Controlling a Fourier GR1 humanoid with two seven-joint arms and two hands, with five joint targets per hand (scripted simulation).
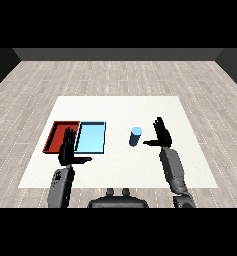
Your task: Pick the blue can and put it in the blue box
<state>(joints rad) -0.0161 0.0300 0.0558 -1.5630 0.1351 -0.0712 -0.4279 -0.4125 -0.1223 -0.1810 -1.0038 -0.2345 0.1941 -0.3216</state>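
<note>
the blue can stands upright on the white desk, right of the blue box and apart from it. the right robot hand is just beside the can, fingers straight, thumb stretched toward it, not touching. the left robot hand hovers spread near the front edges of the red box and the blue box. the can looks stiff, light and smooth, so likely slippery; the best hold is probably around its middle, keeping it upright.
</note>
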